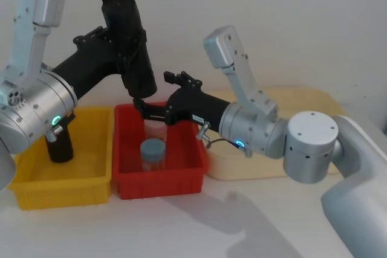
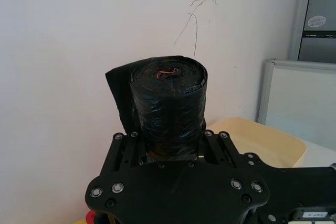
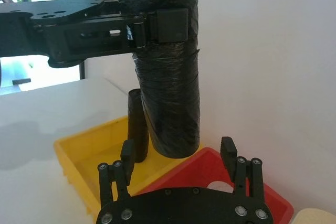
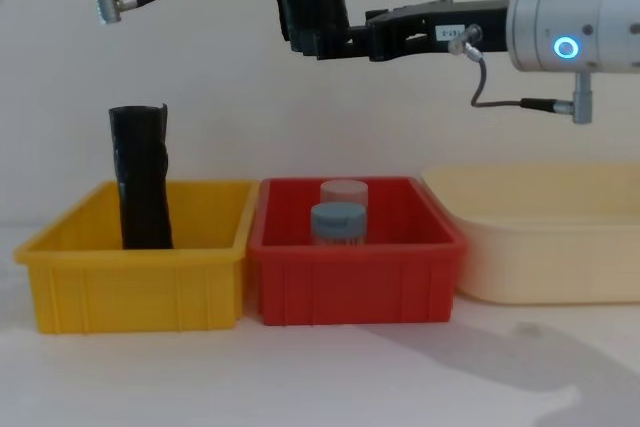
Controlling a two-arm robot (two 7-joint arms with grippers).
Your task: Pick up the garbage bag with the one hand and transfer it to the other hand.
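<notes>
Fingers (image 3: 170,24) of the left tool (image 1: 129,45), the one on my green-ringed arm, are clamped on the garbage bag (image 3: 168,93) around its middle, holding it upright high above the bins. From the right wrist camera the far finger is hidden behind the roll. My right tool (image 3: 178,147), on the blue-ringed arm, sits at the roll's lower end with its fingers spread wide and a gap showing on each side. I cannot tell whether the roll's end lies between those fingers or just past their tips. From the chest camera the roll's top is cut off by the frame edge.

Below, a red bin (image 4: 350,277) holds a grey-lidded jar (image 4: 337,222) with a clear jar (image 4: 343,190) behind it, mostly covered. Left of it, a yellow bin (image 4: 130,277) holds a creased black roll (image 4: 140,187) standing up, its base hidden by the bin wall. A cream tray (image 4: 550,257) lies to the right, cut off at the edge. All three rest on the white tabletop (image 4: 330,377).
</notes>
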